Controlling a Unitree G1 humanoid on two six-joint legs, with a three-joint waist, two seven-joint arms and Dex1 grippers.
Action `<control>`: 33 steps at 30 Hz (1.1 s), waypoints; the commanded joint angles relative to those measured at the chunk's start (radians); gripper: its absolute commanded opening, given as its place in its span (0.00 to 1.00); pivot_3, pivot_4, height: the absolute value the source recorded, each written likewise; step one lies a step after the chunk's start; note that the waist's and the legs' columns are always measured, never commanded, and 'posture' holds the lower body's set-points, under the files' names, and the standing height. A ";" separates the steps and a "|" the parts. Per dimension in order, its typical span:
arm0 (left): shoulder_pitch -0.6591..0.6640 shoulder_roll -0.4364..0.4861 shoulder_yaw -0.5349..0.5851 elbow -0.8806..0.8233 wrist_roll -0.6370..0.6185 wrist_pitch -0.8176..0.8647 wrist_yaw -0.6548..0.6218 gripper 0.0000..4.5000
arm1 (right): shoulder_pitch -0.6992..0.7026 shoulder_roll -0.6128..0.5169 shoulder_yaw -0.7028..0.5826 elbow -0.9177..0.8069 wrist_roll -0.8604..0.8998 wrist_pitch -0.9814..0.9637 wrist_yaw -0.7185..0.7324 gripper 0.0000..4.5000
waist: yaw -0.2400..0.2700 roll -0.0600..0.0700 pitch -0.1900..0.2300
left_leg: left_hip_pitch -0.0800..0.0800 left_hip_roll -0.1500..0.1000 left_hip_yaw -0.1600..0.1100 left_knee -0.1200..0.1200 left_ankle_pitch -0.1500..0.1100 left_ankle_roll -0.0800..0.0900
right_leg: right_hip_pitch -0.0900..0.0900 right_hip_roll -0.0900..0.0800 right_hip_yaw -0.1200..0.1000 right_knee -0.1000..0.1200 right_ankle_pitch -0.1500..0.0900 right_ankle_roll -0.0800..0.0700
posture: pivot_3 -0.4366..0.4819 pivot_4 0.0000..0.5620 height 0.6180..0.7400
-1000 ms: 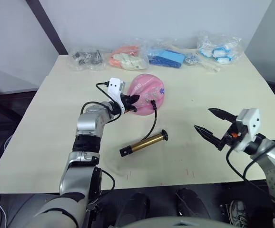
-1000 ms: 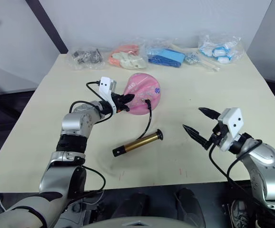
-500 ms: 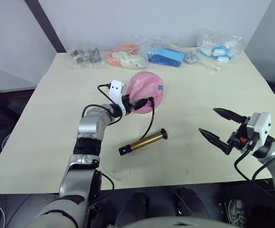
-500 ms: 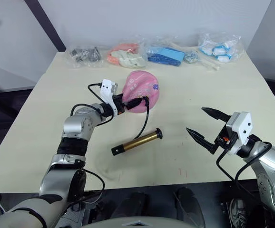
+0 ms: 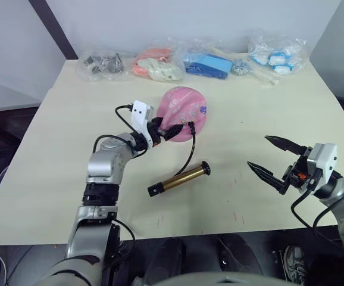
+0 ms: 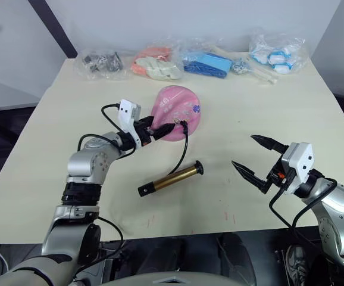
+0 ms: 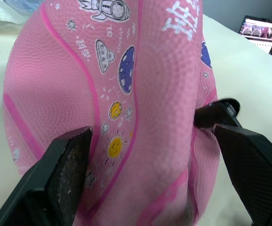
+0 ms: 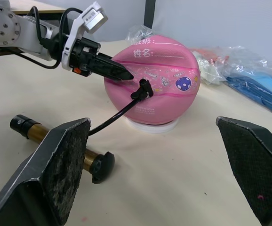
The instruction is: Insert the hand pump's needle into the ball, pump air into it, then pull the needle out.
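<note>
Right gripper [image 5: 271,159]: was held over the near right part of the desk [image 5: 267,107], well apart from the pump and ball; its fingers [image 8: 63,155] were spread wide, nothing between them.
Hand pump [image 5: 179,179]: was laid flat on the desk near the middle, gold-bronze barrel slanted, one black end nearer the edge, the other toward the ball; it was touched by neither gripper.
Hose [image 5: 190,156]: was seen running from beside the middle of the pump's barrel up to the ball's near side.
Needle [image 8: 143,90]: its black fitting was seen pressed against the ball's side; the metal pin itself could not be made out.
Left gripper [image 5: 171,132]: was placed at the ball's left side; its fingers [image 7: 68,162] were parted around the ball's bulge, whether touching it could not be told.
Ball [image 5: 183,114]: pink, printed with cartoons, was seated on a white ring [image 8: 152,126] beyond the pump.
Bags [image 5: 208,62]: a row of clear plastic bags was laid along the far edge of the desk.
</note>
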 commanded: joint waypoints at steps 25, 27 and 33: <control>0.247 0.451 -0.294 -0.441 0.121 -0.036 -0.394 0.97 | 0.142 -0.113 -0.074 0.045 0.141 -0.079 0.233 1.00 | 0.000 0.002 0.004 | -0.008 -0.001 0.005 0.015 0.000 0.001 | -0.005 0.001 0.000 0.011 0.003 -0.004 | 0.48 0.27 1.00; 0.256 0.447 -0.327 -0.447 0.149 -0.034 -0.382 0.97 | 0.142 -0.114 -0.073 0.045 0.140 -0.082 0.232 1.00 | -0.002 0.002 0.004 | -0.007 -0.001 0.005 0.016 0.000 0.001 | -0.005 0.001 0.000 0.012 0.003 -0.005 | 0.48 0.27 1.00; 0.260 0.427 -0.394 -0.424 0.242 -0.050 -0.328 0.97 | 0.146 -0.112 -0.074 0.039 0.139 -0.087 0.227 1.00 | 0.001 0.002 0.004 | -0.008 -0.001 0.005 0.016 0.000 0.001 | -0.005 0.001 0.000 0.012 0.003 -0.005 | 0.48 0.27 1.00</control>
